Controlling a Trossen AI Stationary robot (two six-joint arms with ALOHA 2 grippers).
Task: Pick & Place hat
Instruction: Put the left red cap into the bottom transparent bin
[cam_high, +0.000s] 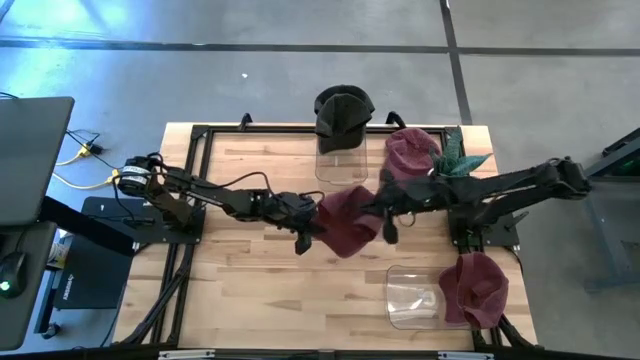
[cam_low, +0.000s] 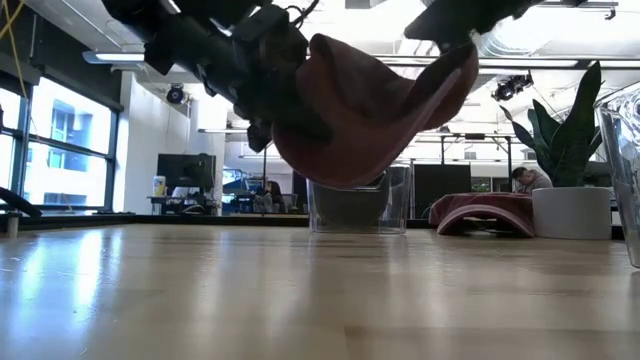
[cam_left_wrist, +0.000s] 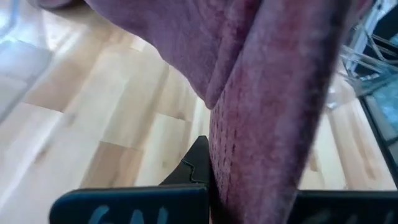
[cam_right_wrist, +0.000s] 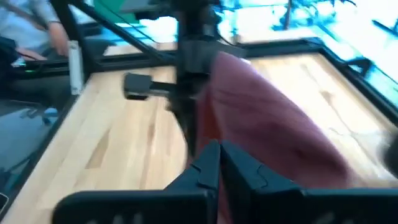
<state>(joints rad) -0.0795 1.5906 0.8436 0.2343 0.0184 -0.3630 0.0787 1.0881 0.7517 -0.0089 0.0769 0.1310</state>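
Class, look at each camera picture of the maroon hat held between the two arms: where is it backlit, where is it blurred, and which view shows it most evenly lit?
Low view: the maroon hat and arms are dark against bright windows and ceiling lights. Left wrist view: the hat fills the frame, soft and out of focus. Right wrist view: smeared blur throughout. High view: even light, clearest.

My two arms meet over mid-table, the maroon hat (cam_high: 348, 222) slung between them, blocking the centre; bare wood (cam_high: 250, 290) lies open on my left, toward the near edge; a clear stand (cam_high: 412, 296) with a second maroon hat (cam_high: 475, 289) crowds my near right; the black hat (cam_high: 343, 110) and plant (cam_high: 455, 153) line the far edge.
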